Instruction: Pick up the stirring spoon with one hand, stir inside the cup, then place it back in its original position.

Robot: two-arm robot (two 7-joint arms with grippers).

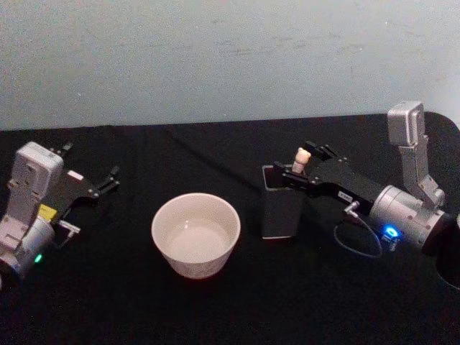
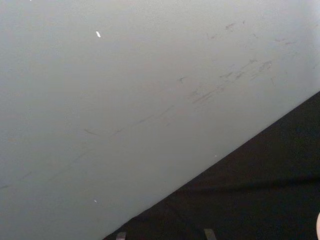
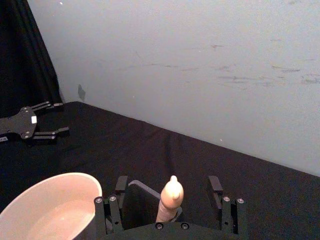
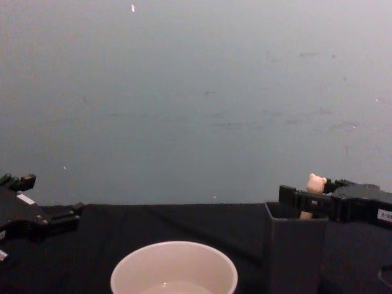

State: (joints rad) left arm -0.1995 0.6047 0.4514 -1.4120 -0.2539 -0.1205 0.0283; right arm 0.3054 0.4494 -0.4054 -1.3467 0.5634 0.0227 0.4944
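The spoon (image 1: 302, 157) is seen upright in the dark holder (image 1: 280, 212), just beside the cup (image 1: 194, 262) on the bench (image 1: 215, 313). The right hand (image 3: 168, 184) is placed around the beige handle, with its fingers open on both sides and apart from it. The spoon is judged light, stiff and thin. The smooth handle may slip, so it is best taken just below the bear head and lifted straight. The left hand (image 1: 90, 165) is parked open, well apart.

Scuffed pale grey-blue wall (image 1: 215, 57) behind a black-clothed table (image 1: 230, 316), dark curtain (image 3: 30, 55) at one side.
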